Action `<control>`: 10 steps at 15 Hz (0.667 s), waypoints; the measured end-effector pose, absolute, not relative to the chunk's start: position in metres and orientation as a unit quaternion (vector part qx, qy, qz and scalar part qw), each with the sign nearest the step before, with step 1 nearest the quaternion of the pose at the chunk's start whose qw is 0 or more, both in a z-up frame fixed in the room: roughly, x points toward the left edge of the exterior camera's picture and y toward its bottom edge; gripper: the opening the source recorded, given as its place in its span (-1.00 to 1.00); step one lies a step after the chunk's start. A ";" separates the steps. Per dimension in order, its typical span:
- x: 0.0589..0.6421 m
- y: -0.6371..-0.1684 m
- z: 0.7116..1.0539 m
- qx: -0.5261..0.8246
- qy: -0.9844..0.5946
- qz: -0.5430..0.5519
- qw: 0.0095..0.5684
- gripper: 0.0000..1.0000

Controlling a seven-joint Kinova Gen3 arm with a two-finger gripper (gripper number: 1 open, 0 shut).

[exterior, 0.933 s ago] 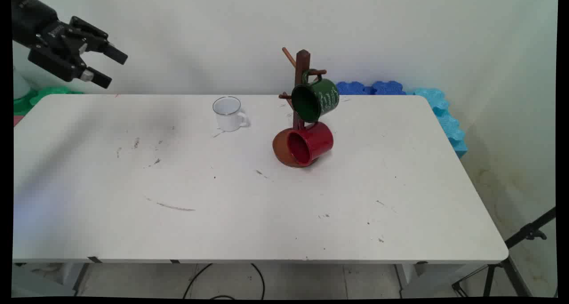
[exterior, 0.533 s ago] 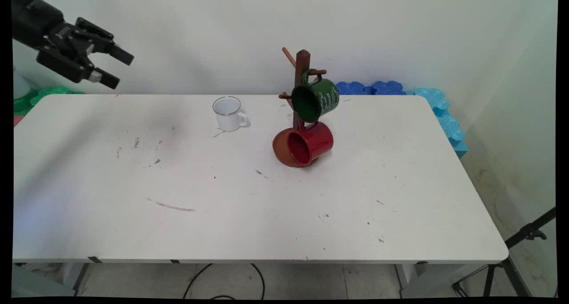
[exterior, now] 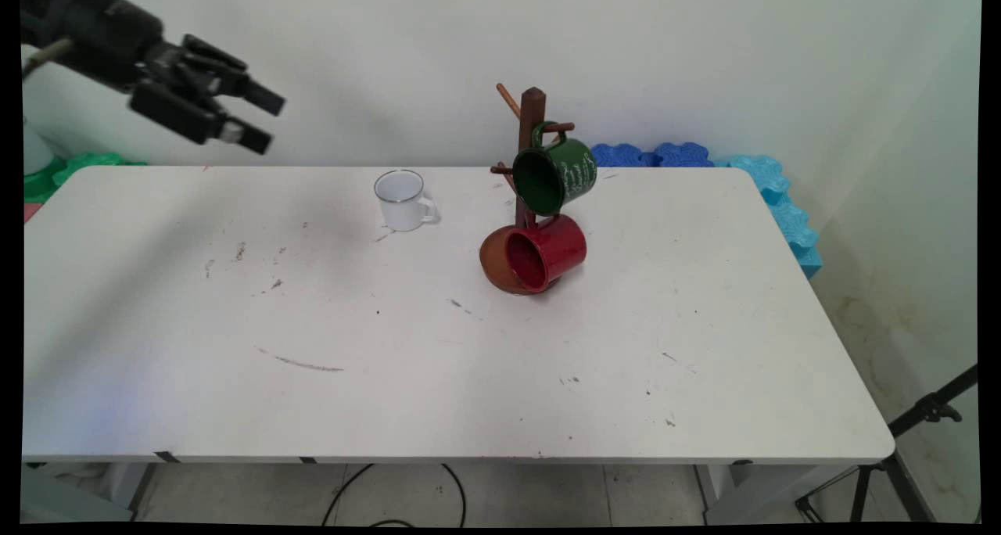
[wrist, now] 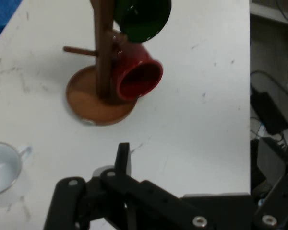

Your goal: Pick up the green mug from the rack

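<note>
My black gripper [exterior: 264, 120] hangs open and empty above the table's far left, pointing right and slightly down. Nearest to it is a small white enamel mug [exterior: 401, 199], upright on the white table [exterior: 391, 363], lower and to its right. Further right stands a brown wooden mug tree [exterior: 531, 128]. A green mug [exterior: 555, 175] hangs from an upper peg and a red mug [exterior: 545, 252] hangs low by the round base. The hand view shows one finger [wrist: 123, 160] over bare table, the white mug [wrist: 2, 167] at the left edge, and the red mug [wrist: 137, 76] and green mug [wrist: 143, 17] on the tree.
Blue foam mats [exterior: 774, 183] line the wall and the table's far right corner. A green object [exterior: 78, 163] sits past the far left corner. A black tripod [exterior: 923, 418] stands at the lower right. Cables [exterior: 391, 492] lie on the floor under the near edge.
The gripper has travelled to the right along the back wall, toward the white mug, staying open. The mugs and the tree have not moved.
</note>
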State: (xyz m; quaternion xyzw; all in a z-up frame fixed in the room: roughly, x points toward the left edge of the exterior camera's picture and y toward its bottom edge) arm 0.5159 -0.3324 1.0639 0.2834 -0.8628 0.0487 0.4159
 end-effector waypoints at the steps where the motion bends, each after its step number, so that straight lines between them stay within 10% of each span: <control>1: 0.502 -0.333 1.064 0.292 -0.859 0.047 0.419 1.00; 10: 0.385 -0.355 1.036 0.370 -0.828 0.033 0.421 1.00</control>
